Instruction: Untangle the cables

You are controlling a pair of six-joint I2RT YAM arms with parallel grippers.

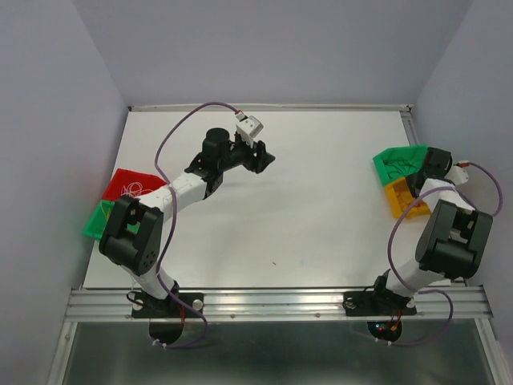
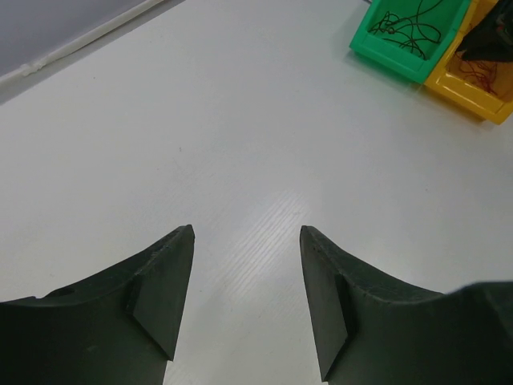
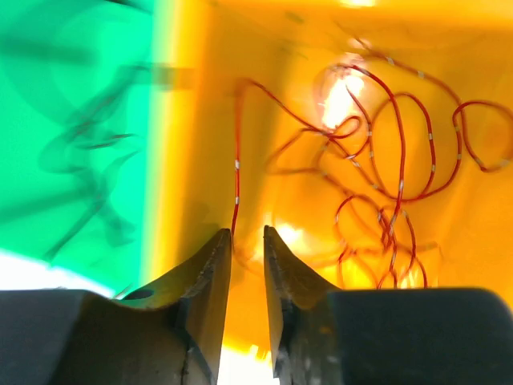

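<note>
**Right gripper down in yellow bin, left poised over bare table**

Has the right arm (image 1: 445,241) folded back on itself beside the yellow bin (image 1: 394,204), elbow high and wrist tipped down. Puts the right gripper (image 3: 247,233) inside that bin, by the wall shared with the green bin (image 3: 96,233). Shows its jaws slightly apart, with a narrow slit between the fingertips. Finds a red cable (image 3: 393,160) looped in a loose heap on the yellow bin's floor. Follows one strand straight down to the slit, right at one fingertip (image 3: 216,257); cannot tell whether touching. Sees dark cables (image 2: 413,28) tangled in the green bin adjoining the yellow bin.

Has the left arm (image 1: 180,192) stretched out over the table (image 1: 321,224), well apart from the yellow bin. Sets the left gripper (image 2: 247,230) high over bare surface, pointed toward the yellow bin. Shows its jaws wide apart, holding nothing. Finds a red bin (image 1: 120,180) with pale cables (image 1: 136,190) and a second green bin (image 1: 94,224) at the table edge opposite the yellow bin, beside the left arm.
</note>
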